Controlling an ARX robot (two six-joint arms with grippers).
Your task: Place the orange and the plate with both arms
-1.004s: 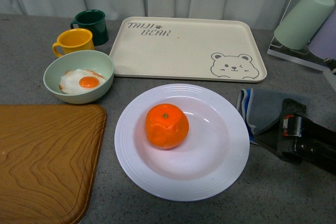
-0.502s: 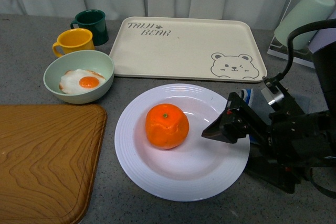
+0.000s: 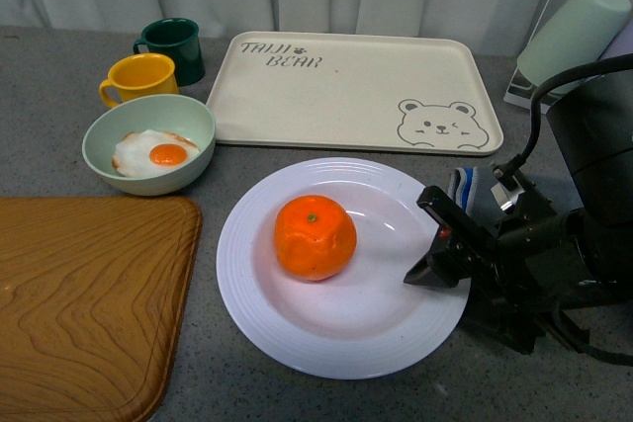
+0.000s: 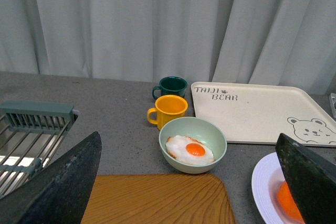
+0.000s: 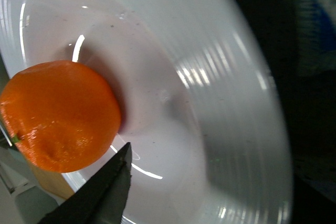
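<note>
The orange (image 3: 315, 236) sits in the middle of the white ribbed plate (image 3: 247, 294) on the grey table. My right gripper (image 3: 432, 241) is open at the plate's right rim, one finger above the other, a short gap from the orange and holding nothing. In the right wrist view one dark finger (image 5: 100, 195) points over the plate (image 5: 220, 103) just beside the orange (image 5: 60, 114). My left gripper (image 4: 188, 136) is out of the front view. It is open and empty, high above the table, with the plate (image 4: 262, 182) and orange (image 4: 286, 203) partly behind one finger.
Behind the plate lies a cream bear tray (image 3: 346, 86). To the left are a green bowl with a fried egg (image 3: 148, 145), a yellow mug (image 3: 138, 78), a dark green mug (image 3: 173, 46) and a wooden board (image 3: 79, 294). A blue-grey cloth (image 3: 485, 200) lies under the right arm.
My right arm came in from the right to the plate's right rim, and its jaws now stand closer together. The orange and plate have not moved.
</note>
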